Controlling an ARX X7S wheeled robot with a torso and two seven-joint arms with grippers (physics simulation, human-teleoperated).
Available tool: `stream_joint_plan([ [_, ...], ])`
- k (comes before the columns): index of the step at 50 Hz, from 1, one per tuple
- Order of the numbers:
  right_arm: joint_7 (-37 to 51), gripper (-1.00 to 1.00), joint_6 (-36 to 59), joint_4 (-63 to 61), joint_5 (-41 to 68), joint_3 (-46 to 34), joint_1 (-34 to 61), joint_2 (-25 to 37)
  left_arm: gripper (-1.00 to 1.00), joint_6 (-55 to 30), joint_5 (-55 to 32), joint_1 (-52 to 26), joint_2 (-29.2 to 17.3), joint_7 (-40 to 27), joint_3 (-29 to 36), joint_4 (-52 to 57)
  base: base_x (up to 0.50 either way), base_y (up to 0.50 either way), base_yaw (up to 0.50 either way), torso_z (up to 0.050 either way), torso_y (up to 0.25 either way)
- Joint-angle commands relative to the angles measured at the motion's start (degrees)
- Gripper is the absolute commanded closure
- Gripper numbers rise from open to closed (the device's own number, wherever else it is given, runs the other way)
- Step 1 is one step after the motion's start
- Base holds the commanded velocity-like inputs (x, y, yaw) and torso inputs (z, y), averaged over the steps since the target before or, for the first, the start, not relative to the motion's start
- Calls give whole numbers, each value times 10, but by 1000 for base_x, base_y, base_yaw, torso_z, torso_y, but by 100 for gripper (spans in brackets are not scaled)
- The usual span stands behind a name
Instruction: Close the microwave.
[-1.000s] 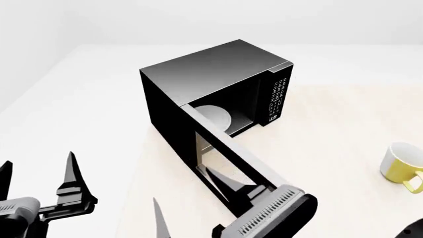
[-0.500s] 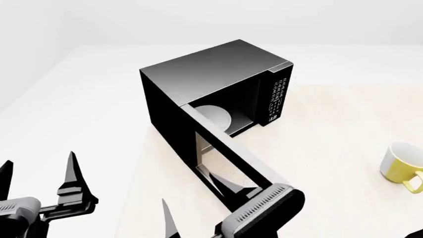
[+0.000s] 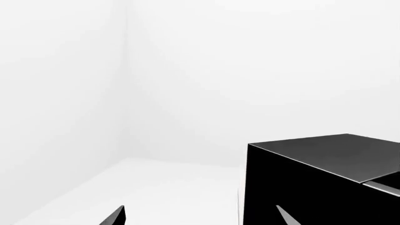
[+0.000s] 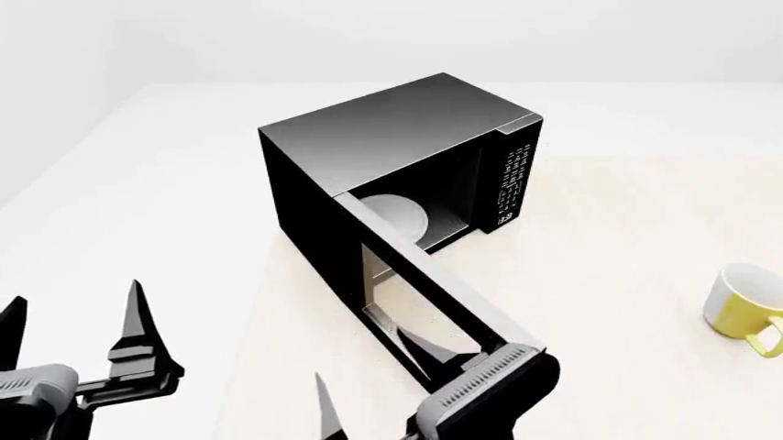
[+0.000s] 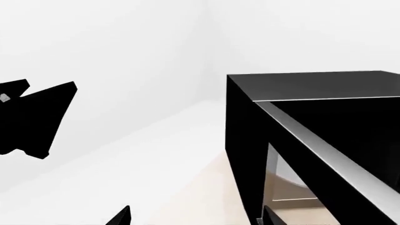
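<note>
Currently the microwave [image 4: 391, 174] is sitting on the counter [image 4: 612, 275] with its door [image 4: 428, 293] standing wide open toward the robot, exposing the white round plate [image 4: 394, 215]; the keypad panel [image 4: 514, 183] is carrying white markings too small to read. The right gripper [image 4: 373, 376] is positioned at the door's free edge with fingers apart, both on the outer side. The left gripper [image 4: 73, 339] is hovering well apart, fingers spread, and a yellow mug [image 4: 744, 307] is standing to the right.
</note>
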Motion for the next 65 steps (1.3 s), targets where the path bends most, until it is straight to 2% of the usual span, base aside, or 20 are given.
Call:
stream_joint_plan([
  [1, -11, -100, -9, 15, 6, 5, -6, 6, -100, 1, -1, 0, -1, -1, 1, 0, 0, 0, 0, 0, 0],
  [32, -46, -100, -40, 80, 33, 22, -26, 19, -100, 11, 5, 6, -1, -1, 6, 0, 0, 0, 0, -1, 0],
  [65, -81, -100, -42, 153, 88, 46, -23, 5, -100, 9, -2, 2, -6, -4, 7, 0, 0, 0, 0, -1, 0],
])
